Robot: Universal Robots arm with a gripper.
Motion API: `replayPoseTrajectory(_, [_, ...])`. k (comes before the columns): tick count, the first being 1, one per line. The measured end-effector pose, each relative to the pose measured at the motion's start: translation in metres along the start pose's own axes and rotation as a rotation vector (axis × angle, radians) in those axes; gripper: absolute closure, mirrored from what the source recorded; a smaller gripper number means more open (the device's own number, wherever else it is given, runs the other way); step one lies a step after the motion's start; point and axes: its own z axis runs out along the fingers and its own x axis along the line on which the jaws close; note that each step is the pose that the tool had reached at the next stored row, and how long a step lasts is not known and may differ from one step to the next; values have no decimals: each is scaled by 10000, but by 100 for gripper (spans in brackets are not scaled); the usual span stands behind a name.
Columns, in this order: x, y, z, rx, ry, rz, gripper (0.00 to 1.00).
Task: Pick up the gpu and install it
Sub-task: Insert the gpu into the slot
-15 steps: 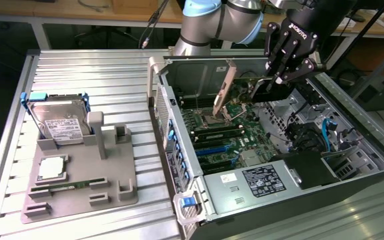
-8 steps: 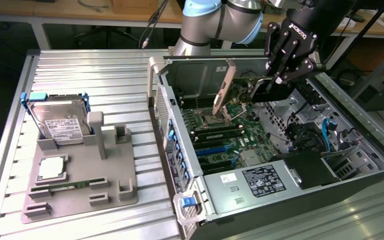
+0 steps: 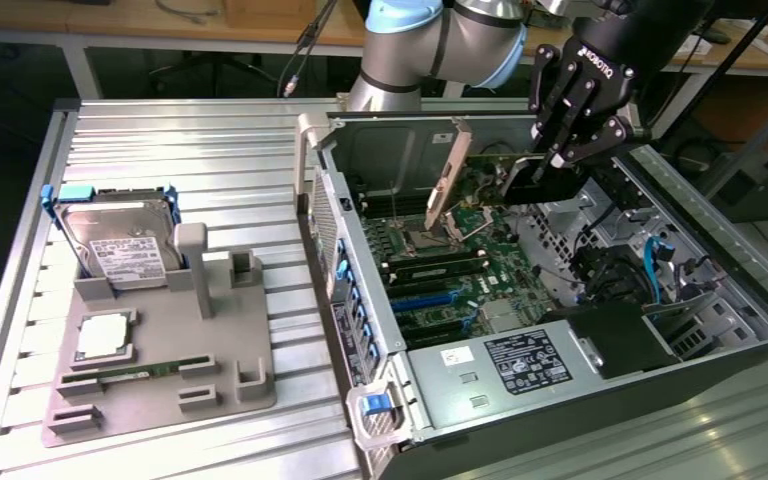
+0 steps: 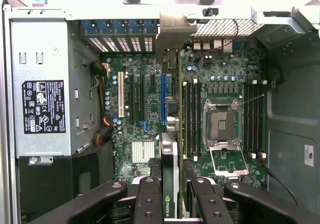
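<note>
Your gripper (image 3: 544, 165) grasps the gpu (image 3: 454, 170) by its edge | card stands upright over the motherboard (image 3: 471, 270) inside the open case (image 3: 704, 250) (hard drive (image 3: 117, 240) at 9 o'clock on the surface (image 3: 157, 130))

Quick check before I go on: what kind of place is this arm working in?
Probably a robotics lab or test workshop set up for computer assembly. An open computer case lies on a ribbed metal table, a grey holder beside it carries a hard drive, and workbenches with cables stand behind.
</note>
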Motion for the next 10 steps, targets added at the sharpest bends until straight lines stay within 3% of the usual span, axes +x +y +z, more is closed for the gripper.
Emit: replayPoseTrajectory(10, [0,0,5,1,-2,64,73])
